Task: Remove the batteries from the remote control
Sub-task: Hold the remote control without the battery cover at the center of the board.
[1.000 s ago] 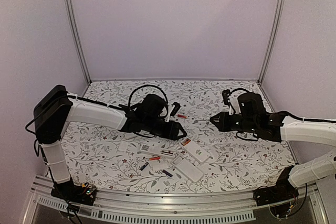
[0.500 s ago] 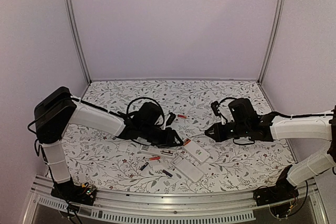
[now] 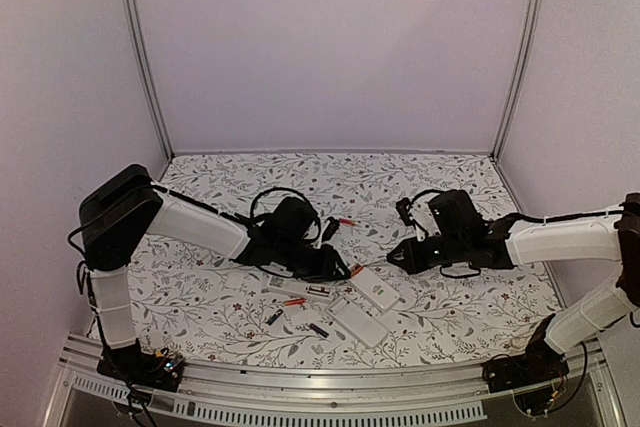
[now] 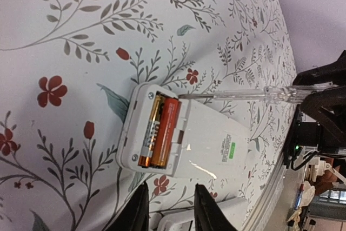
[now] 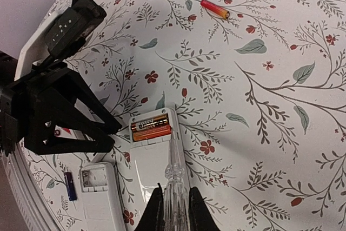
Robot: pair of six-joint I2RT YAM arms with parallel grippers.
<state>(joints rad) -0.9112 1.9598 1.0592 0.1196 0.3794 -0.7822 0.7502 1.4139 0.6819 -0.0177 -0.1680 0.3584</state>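
Observation:
A white remote (image 5: 157, 169) lies back up with its cover off. Two batteries (image 5: 151, 128), one red-orange and one gold, sit side by side in its compartment. It also shows in the left wrist view (image 4: 211, 144) with the batteries (image 4: 160, 131), and in the top view (image 3: 376, 290). My right gripper (image 5: 173, 204) is shut on a clear stick tool (image 5: 174, 169); its tip rests at the compartment's edge, by the red-orange cell. My left gripper (image 4: 169, 209) is open and empty, just short of the remote's battery end. In the top view the left gripper (image 3: 338, 265) and right gripper (image 3: 396, 255) flank the remote.
A loose red battery (image 5: 214, 8) lies farther back on the floral cloth. A second white remote (image 5: 100, 198) with an empty compartment lies near the first, a dark battery (image 5: 68, 185) beside it. In the top view, another remote (image 3: 300, 290) and loose batteries (image 3: 293, 301) lie in front.
Both arms have closed in on the open remote. The left gripper moved down to its battery end; the right gripper moved left, bringing the clear tool over it.

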